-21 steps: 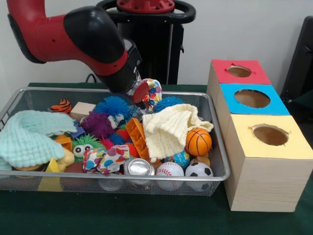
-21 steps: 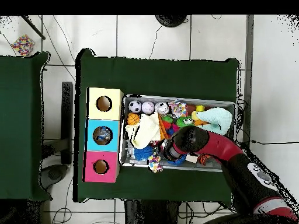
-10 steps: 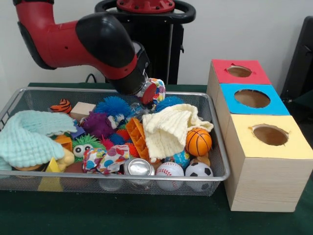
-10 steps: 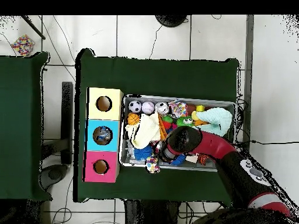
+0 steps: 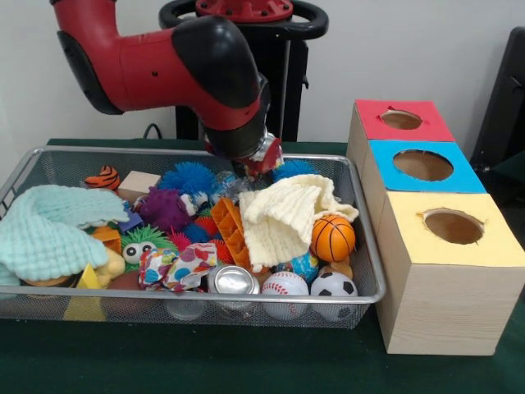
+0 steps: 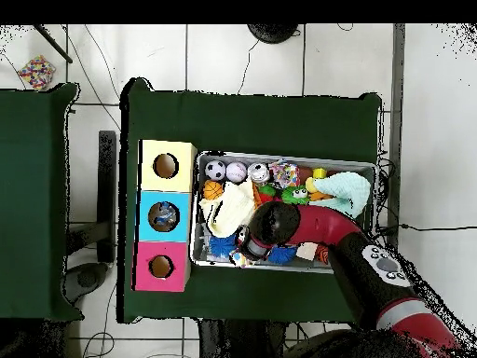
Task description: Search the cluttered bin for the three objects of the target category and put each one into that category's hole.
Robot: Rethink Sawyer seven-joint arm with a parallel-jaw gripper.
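My gripper (image 5: 261,158) is low by the back edge of the wire bin (image 5: 362,246), mostly hidden under the black wrist. A small multicoloured cloth (image 5: 268,153) peeks out beneath it, low at the pile as the gripper opens. From above, the same cloth (image 6: 240,259) sits at the arm's tip, over the bin's rim on the side toward the pink box (image 6: 149,254). In the bin lie a cream knit cloth (image 5: 283,213), a mint knit cloth (image 5: 49,226) and another multicoloured cloth (image 5: 176,267). Right of the bin stand the red hole (image 5: 401,120), blue hole (image 5: 423,165) and yellow hole (image 5: 453,226).
The bin also holds a basketball (image 5: 333,237), a baseball (image 5: 285,286), a soccer ball (image 5: 334,285), a metal can (image 5: 233,280), spiky balls and wooden blocks. The three boxes stand in a row, taller than the bin's rim. Something lies inside the blue box (image 6: 163,216).
The arm has moved slightly toward the boxes along the bin's back edge, with the multicoloured cloth at the gripper. The wrist now covers most of that cloth in the front view.
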